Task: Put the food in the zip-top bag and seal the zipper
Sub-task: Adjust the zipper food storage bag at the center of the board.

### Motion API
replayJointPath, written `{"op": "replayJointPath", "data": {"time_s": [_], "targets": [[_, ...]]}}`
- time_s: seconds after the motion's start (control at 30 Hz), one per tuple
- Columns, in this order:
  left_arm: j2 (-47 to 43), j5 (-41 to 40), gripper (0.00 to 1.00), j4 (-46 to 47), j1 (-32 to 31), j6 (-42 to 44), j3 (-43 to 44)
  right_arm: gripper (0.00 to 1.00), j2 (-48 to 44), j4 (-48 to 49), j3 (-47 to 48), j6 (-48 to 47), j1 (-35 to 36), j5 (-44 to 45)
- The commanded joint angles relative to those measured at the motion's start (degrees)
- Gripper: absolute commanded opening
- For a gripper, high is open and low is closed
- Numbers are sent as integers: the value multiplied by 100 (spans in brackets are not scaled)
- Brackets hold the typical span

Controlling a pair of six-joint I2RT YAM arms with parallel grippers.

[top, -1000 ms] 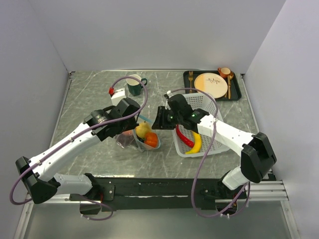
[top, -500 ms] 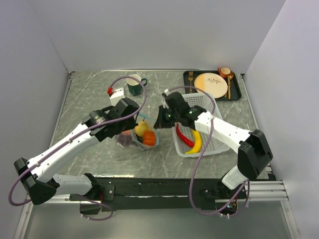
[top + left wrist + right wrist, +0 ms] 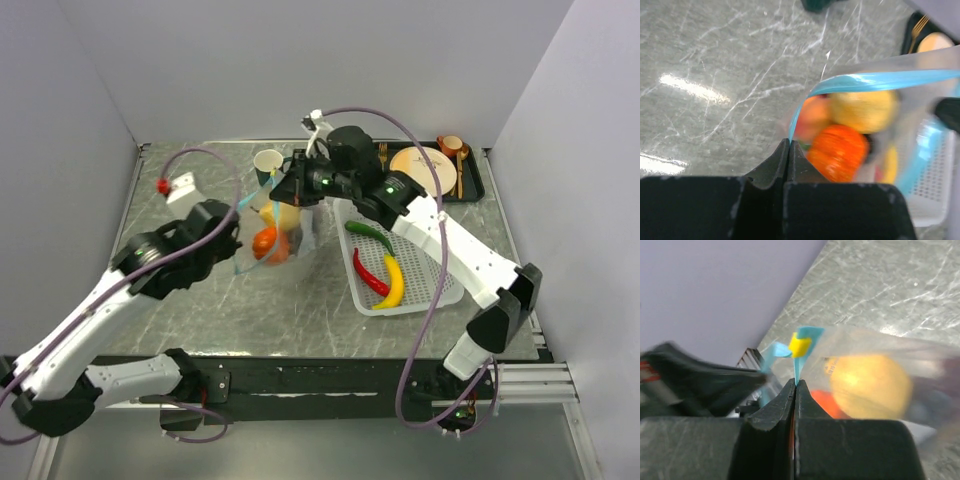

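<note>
The clear zip-top bag (image 3: 275, 232) hangs lifted above the table between both grippers. It holds a yellow pear (image 3: 865, 109), an orange (image 3: 837, 152) and a peach (image 3: 810, 117). My left gripper (image 3: 789, 142) is shut on the teal zipper strip (image 3: 880, 80) at one end. My right gripper (image 3: 795, 382) is shut on the zipper's other end, just below its yellow slider tab (image 3: 800, 345). In the top view the left gripper (image 3: 238, 243) is at the bag's left and the right gripper (image 3: 291, 187) at its top. A red chili (image 3: 369, 272), banana (image 3: 390, 281) and green pepper (image 3: 368, 231) lie in the basket.
The white mesh basket (image 3: 430, 262) sits right of the bag. A black tray with a cream plate (image 3: 421, 170), cutlery and a small cup is at the back right. A dark green mug (image 3: 267, 165) stands behind the bag.
Both arms have lifted the bag off the table and carried it toward the back. The right gripper rose and moved left; the left arm swung up and left.
</note>
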Motion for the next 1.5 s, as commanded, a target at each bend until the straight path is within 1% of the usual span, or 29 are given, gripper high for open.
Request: {"op": "replayJointPath", "data": {"time_s": [0.0, 0.07, 0.1, 0.13, 0.17, 0.2, 0.3, 0.37, 0.43, 0.47, 0.53, 0.57, 0.6, 0.63, 0.67, 0.7, 0.77, 0.8, 0.83, 0.93, 1.0, 1.03, 1.13, 1.17, 1.2, 1.23, 1.27, 1.43, 1.47], "targets": [[-360, -333, 1, -256, 69, -157, 450, 1, 687, -774, 469, -243, 71, 66], [-413, -421, 1, -213, 78, -139, 417, 2, 810, -984, 460, -252, 97, 232], [-387, -334, 6, -99, 95, -35, 277, 2, 811, -1021, 400, -235, 88, 381], [-334, -203, 4, 24, 244, 262, 249, 2, 784, -986, 329, -226, 97, 383], [-116, -114, 1, -158, 297, 187, 327, 2, 723, -890, 276, -200, 97, 391], [-10, -105, 1, -351, 306, 73, 563, 2, 697, -872, 224, -182, 97, 496], [88, -200, 4, -406, 324, 203, 636, 3, 635, -837, 145, -226, 97, 681], [166, -201, 1, -563, 447, 240, 723, 4, 582, -626, 39, -279, 97, 427], [150, -166, 1, -608, 447, 370, 1021, 4, 565, -591, 74, -314, 97, 217], [123, -218, 2, -817, 447, 362, 1310, 5, 373, -469, 13, -323, 123, 198], [88, -446, 6, -898, 482, 458, 1409, 8, 152, -39, -347, -253, 141, 277], [44, -500, 7, -768, 543, 511, 1183, 9, 151, -11, -418, -252, 132, 312], [53, -448, 1, -758, 622, 555, 1120, 9, 282, -141, -201, -270, 97, 304], [88, -265, 1, -853, 701, 416, 1171, 8, 448, -638, 54, -374, 106, 277], [105, -115, 1, -906, 702, 328, 1302, 8, 668, -808, 282, -436, 115, 225], [45, 61, 1, -568, 702, 457, 1260, 8, 661, -810, 363, -480, 193, 190], [-270, 378, 1, -100, 702, 642, 832, 9, 303, -171, -3, -411, 264, 259], [-333, 283, 1, -55, 702, 452, 760, 10, 205, 93, -423, -315, 264, 225], [-369, 239, 1, -46, 702, 424, 715, 12, 152, 339, -532, -253, 238, 216], [-439, 308, 2, 155, 702, 572, 540, 14, 502, -209, -270, -436, 203, 496], [-343, 561, 1, 296, 711, 695, 329, 15, 845, -492, -164, -507, 168, 777], [-299, 711, 1, 541, 711, 739, 233, 15, 933, -650, -207, -542, 141, 813], [-167, 1309, 1, 920, 702, 757, -207, 16, 890, -547, -645, -534, -25, 962], [-150, 1432, 1, 1261, 702, 757, -469, 18, 707, -459, -804, -525, -122, 980], [-141, 1634, 1, 1421, 693, 723, -593, 24, 592, -380, -1110, -525, -184, 989], [-106, 1697, 1, 1544, 693, 713, -699, 40, 486, -336, -1226, -516, -254, 1059], [-71, 1741, 1, 1737, 693, 696, -831, 45, 285, -335, -1331, -516, -324, 1146], [202, 1768, 1, 1765, 693, 766, -815, 47, -638, -476, -2289, -516, -991, 1577], [211, 1768, 1, 1774, 693, 784, -788, 54, -979, -511, -2447, -525, -1088, 1735]]}}
